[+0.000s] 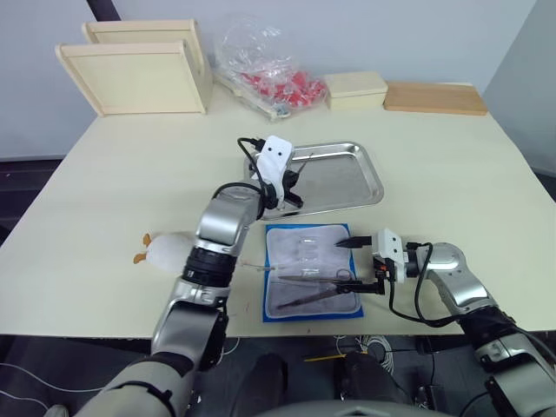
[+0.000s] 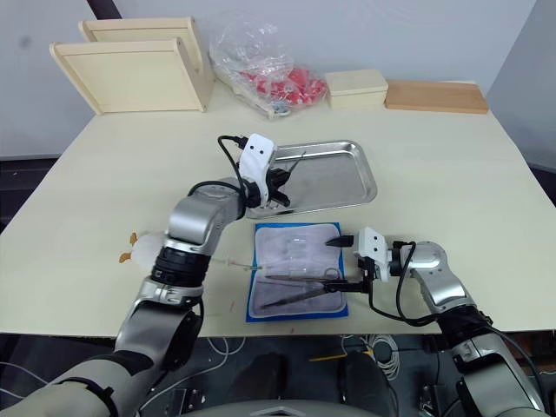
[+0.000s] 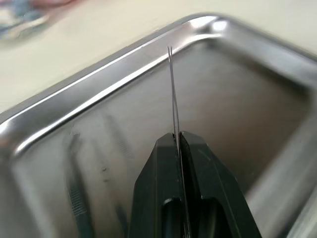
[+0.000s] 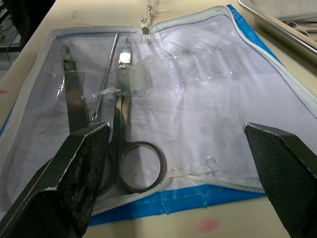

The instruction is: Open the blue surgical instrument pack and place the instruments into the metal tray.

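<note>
The blue surgical instrument pack [image 1: 304, 248] lies open and flat near the table's front edge, pale lining up. Ring-handled scissors [image 4: 124, 124] and slim tools [image 1: 317, 291] rest in its near half. Just behind it is the metal tray [image 1: 347, 174]. My left gripper [image 1: 291, 187] hovers over the tray's left part, shut on thin straight tweezers [image 3: 172, 84] that point toward the tray's rim [image 3: 99, 84]. My right gripper [image 1: 360, 265] is open at the pack's right edge, its fingers spread wide across the pack [image 4: 213, 99] by the scissor rings.
Two pale wooden framed trays [image 1: 130, 74] lean at the back left. A clear bag of red items [image 1: 269, 74], a pale box [image 1: 354, 89] and a wooden board [image 1: 434, 97] line the back edge. A small white toy [image 1: 165, 248] lies beside my left arm.
</note>
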Robot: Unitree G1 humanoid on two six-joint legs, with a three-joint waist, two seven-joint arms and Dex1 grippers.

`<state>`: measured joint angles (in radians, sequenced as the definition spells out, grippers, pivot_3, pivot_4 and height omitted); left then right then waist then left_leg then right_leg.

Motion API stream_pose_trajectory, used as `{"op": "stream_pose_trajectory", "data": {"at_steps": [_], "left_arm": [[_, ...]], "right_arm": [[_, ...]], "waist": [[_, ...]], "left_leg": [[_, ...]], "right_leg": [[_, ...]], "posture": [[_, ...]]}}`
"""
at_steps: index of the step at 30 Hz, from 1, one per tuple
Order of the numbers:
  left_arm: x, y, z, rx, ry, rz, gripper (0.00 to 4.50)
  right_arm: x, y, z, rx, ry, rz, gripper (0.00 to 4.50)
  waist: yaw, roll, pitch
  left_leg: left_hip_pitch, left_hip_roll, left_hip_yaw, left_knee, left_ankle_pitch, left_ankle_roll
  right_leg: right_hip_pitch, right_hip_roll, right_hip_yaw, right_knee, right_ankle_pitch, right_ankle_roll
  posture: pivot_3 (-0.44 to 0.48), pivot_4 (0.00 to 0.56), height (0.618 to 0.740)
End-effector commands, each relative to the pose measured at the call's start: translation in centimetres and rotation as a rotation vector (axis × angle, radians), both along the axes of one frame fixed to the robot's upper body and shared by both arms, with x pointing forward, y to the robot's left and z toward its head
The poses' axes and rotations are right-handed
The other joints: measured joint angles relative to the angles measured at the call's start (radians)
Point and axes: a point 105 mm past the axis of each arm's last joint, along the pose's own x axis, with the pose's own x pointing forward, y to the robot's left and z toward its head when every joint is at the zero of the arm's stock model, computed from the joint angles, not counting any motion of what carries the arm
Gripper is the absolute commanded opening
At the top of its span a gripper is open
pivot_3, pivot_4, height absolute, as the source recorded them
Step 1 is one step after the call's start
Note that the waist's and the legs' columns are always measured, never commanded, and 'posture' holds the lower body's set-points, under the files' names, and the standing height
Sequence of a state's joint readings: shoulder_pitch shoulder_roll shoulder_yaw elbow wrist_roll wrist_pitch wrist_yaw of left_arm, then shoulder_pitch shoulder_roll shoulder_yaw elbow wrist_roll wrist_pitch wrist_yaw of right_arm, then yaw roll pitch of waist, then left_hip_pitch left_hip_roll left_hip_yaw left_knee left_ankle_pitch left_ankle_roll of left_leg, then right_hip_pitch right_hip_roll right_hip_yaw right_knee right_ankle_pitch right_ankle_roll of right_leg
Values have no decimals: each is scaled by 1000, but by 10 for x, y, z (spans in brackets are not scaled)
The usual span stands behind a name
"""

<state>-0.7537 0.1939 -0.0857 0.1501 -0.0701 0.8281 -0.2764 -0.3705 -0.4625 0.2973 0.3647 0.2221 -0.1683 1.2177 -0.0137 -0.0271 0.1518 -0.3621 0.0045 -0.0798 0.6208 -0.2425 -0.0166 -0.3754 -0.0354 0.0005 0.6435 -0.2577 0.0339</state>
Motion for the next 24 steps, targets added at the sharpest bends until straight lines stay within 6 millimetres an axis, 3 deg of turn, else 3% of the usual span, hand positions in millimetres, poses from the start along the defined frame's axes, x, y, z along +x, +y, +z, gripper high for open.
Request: {"op": "stream_pose_trajectory", "data": {"at_steps": [1, 13, 19, 24], "left_arm": [[6, -5, 12, -21, -46, 57, 12], [20, -21, -12, -18, 19, 199, 12], [21, -22, -27, -64, 86, 262, 12], [24, -17, -29, -88, 114, 279, 12]], "right_arm": [[-22, -14, -51, -167, 152, -5, 4500], [-23, -18, -52, -178, 142, -13, 4500], [-23, -18, -52, -178, 138, -22, 4500], [-25, -18, -53, -177, 137, -31, 4500]], "waist": [[0, 0, 0], [0, 0, 0], [0, 0, 0], [0, 0, -1]], "left_leg": [[0, 0, 0, 0, 0, 0], [0, -1, 0, 1, 0, 0], [0, -1, 0, 2, 0, -1], [0, -1, 0, 2, 0, -1]], "right_leg": [[0, 0, 0, 0, 0, 0], [0, 0, 0, 0, 0, 1], [0, 0, 0, 0, 1, 1], [1, 0, 0, 0, 1, 1]], "posture": [[0, 150, 740], [0, 150, 740], [0, 150, 740], [0, 150, 740]]}}
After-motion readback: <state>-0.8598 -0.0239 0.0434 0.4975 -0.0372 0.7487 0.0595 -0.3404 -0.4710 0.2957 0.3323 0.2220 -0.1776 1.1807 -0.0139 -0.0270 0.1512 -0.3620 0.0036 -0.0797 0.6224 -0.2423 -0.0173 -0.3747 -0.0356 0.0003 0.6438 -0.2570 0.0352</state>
